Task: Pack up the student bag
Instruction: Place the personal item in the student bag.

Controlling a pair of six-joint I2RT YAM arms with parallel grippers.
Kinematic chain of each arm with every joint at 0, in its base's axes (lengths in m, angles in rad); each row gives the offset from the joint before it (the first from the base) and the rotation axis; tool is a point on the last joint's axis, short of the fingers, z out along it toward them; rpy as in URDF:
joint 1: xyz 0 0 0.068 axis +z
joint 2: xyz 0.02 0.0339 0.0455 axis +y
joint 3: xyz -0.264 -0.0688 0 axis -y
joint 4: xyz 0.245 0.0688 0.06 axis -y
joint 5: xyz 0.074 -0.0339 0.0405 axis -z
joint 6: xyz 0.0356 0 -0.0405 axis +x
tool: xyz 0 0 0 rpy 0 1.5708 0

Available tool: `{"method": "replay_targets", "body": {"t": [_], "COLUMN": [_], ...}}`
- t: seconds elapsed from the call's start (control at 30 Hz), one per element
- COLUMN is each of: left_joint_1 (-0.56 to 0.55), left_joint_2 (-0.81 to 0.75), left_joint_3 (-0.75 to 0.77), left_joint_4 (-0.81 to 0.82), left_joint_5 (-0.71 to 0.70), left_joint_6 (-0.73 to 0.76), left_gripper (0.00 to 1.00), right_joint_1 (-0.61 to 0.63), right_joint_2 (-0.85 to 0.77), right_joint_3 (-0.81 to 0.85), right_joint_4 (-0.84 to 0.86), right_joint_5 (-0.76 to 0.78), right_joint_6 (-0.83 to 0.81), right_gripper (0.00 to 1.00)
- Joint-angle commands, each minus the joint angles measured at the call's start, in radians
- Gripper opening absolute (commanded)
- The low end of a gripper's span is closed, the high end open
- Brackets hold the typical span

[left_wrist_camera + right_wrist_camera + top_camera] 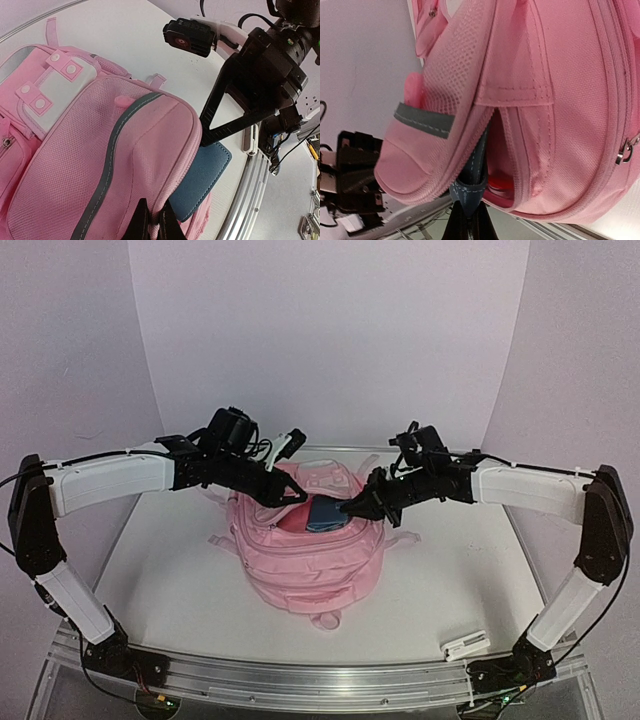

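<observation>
The student bag (305, 570), a large pink backpack, lies mid-table with its top opening held apart. My left gripper (297, 496) is shut on the pink rim of that opening; the left wrist view shows the fabric edge pinched between its black fingertips (152, 220). My right gripper (350, 508) is shut on a blue stitched notebook (325, 515), which stands partly inside the opening. In the right wrist view the notebook's corner (470, 192) sits clamped at the gripper (468, 220), its far end hidden in the bag (560, 100). Something red (500, 182) shows inside.
A small white object (466, 645) lies on the table near the right arm's base. An aluminium rail (320, 680) runs along the near edge. White walls close in the back and sides.
</observation>
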Motion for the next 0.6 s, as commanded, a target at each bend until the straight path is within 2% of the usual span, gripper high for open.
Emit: {"method": "replay_targets", "body": {"t": [0.0,0.23,0.43,0.47,0.57], "left_joint_1": [-0.006,-0.006,-0.006,-0.006,-0.006], "left_joint_2": [-0.065,-0.039,-0.029,-0.029,-0.028], "left_joint_3": [0.066,0.076,0.074,0.073,0.070], "left_joint_4": [0.180,0.220,0.243,0.243,0.244], "left_joint_5": [0.101,0.085,0.082,0.080,0.068], "left_joint_6": [-0.002,-0.061,-0.105,-0.110,-0.131], "left_gripper": [0.00,0.00,0.00,0.00,0.00], "right_joint_1": [0.026,0.130,0.183,0.189,0.203], "right_joint_2": [-0.028,-0.021,0.040,0.057,0.101], "right_joint_3": [-0.033,-0.047,-0.013,-0.003,0.030], "right_joint_4": [0.225,0.287,0.328,0.327,0.319], "right_joint_5": [0.205,0.487,0.625,0.639,0.643], "right_joint_6": [0.209,0.247,0.247,0.241,0.214], "right_gripper": [0.00,0.00,0.00,0.02,0.19]}}
